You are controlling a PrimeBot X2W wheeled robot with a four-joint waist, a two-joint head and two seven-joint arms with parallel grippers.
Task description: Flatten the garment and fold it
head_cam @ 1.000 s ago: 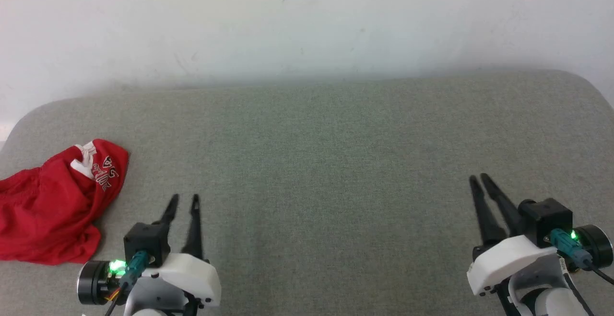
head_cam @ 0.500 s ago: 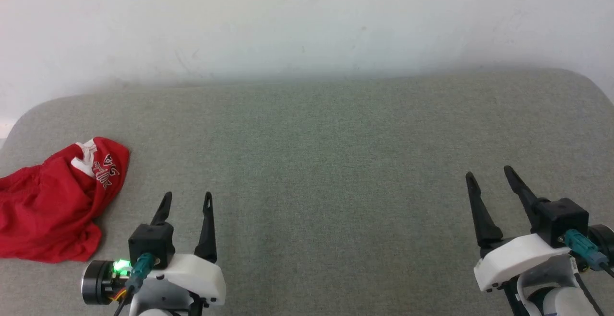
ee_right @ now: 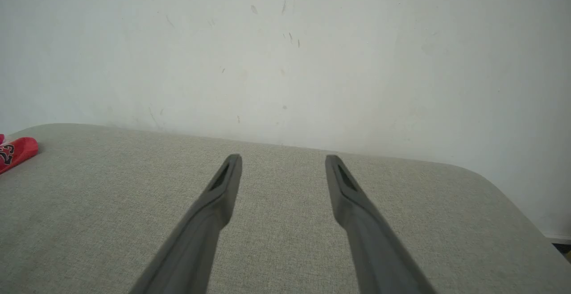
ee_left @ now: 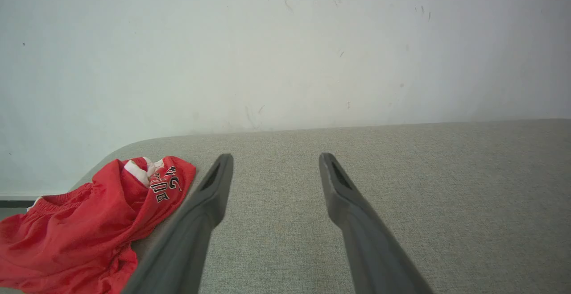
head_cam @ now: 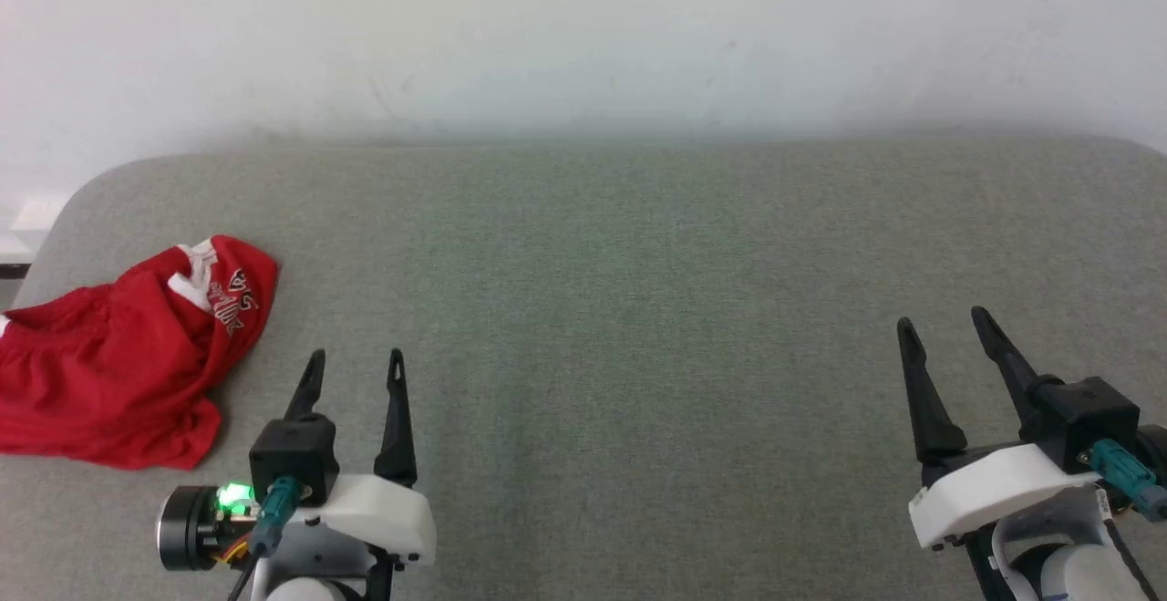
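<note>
The jaws of the left gripper (head_cam: 356, 357) stand spread, with bare grey fabric showing between the two dark fingers and nothing held. The jaws of the right gripper (head_cam: 941, 318) are spread about as wide and are likewise empty. Both grippers hover over the near part of the bench (head_cam: 638, 309), the left one towards its left side and the right one close to its right edge, with fingers pointing at the far edge. A green light (head_cam: 235, 494) glows on the left wrist.

The garment (head_cam: 118, 373) lies crumpled in a heap at the left edge of the bench, a little short of the far left corner. It lies to the left of the left gripper, near it but not touching. It is bright red, with a patch of white trim (head_cam: 193, 284) at its far end and lettering on the fold beside that. The rest of the bench is plain grey cloth with rounded corners. Beyond its far edge rises a pale, lightly scuffed wall (head_cam: 583, 36).
</note>
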